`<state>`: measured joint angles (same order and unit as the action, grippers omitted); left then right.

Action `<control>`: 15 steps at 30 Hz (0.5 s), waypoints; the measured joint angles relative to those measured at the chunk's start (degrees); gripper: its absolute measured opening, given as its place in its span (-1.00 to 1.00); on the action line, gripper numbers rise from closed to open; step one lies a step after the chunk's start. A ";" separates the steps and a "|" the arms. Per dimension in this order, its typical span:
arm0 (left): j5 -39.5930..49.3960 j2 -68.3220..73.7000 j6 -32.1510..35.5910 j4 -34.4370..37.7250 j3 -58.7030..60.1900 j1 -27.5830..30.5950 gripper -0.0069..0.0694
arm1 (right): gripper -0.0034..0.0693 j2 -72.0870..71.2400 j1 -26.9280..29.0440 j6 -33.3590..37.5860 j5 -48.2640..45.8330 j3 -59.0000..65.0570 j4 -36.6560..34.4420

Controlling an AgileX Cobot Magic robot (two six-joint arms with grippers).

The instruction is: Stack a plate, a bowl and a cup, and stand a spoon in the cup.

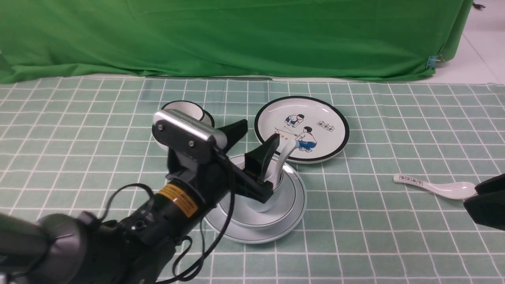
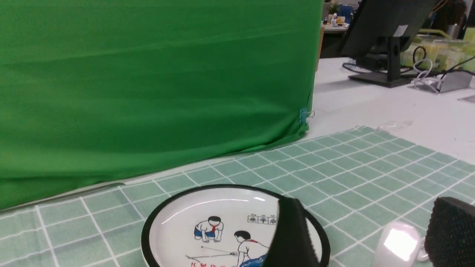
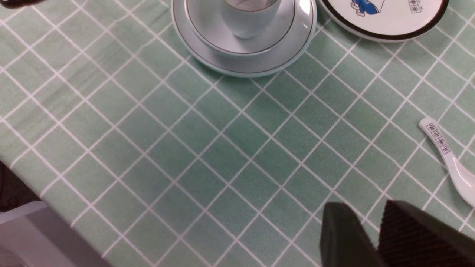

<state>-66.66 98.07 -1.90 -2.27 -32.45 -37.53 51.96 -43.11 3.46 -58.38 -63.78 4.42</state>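
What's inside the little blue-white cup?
A white spoon stands in the cup, with its handle poking up over the rim. Its scoop end can't be seen: the cup's wall and the left gripper's black fingers cover it.

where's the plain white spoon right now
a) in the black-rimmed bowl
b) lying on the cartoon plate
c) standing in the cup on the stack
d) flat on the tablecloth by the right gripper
c: the spoon leans out of the cup, which sits in the bowl on the plate, with the left gripper open at its handle; the spoon on the cloth is the printed spoon.
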 joint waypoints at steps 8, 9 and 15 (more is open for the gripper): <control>18.65 -26.87 -2.66 -0.08 8.00 0.00 -0.12 | -0.32 -1.79 0.00 0.00 2.01 0.05 0.20; 25.17 -32.24 -3.03 -0.46 8.26 0.00 -0.30 | -0.32 -1.93 0.00 0.00 2.12 0.05 0.46; 54.99 -59.44 -3.38 -1.26 8.37 0.00 -0.79 | -0.31 -2.83 0.00 0.00 1.82 0.05 2.04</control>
<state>-11.67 38.62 -5.28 -3.52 -24.07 -37.53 49.12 -43.11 3.46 -56.56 -63.73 6.46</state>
